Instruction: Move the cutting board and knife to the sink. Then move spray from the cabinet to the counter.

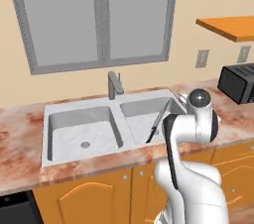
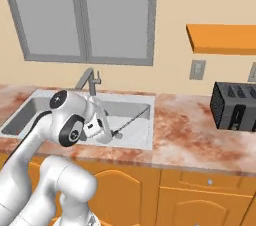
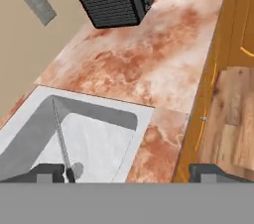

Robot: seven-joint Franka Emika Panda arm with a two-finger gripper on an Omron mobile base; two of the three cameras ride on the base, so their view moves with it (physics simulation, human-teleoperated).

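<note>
The knife (image 1: 158,121) leans slanted in the right basin of the pale grey sink (image 1: 47,119), dark handle low and blade up against the basin wall. It also appears in the right base view (image 2: 131,121) and as a thin grey line in the hand view (image 3: 59,136). My gripper (image 2: 104,129) hangs open over the sink's front edge (image 2: 145,145), just left of the knife handle and holding nothing. Its fingertips (image 3: 47,171) stand wide apart in the hand view. The cutting board and the spray are out of view. The orange underside of the cabinet (image 2: 220,40) shows at upper right.
A black toaster (image 2: 235,105) stands on the marbled counter (image 2: 190,130) to the right of the sink. A faucet (image 1: 115,85) rises behind the basins under a window. Orange cupboard doors (image 1: 89,200) run below. Wall outlets (image 1: 202,58) sit above the counter.
</note>
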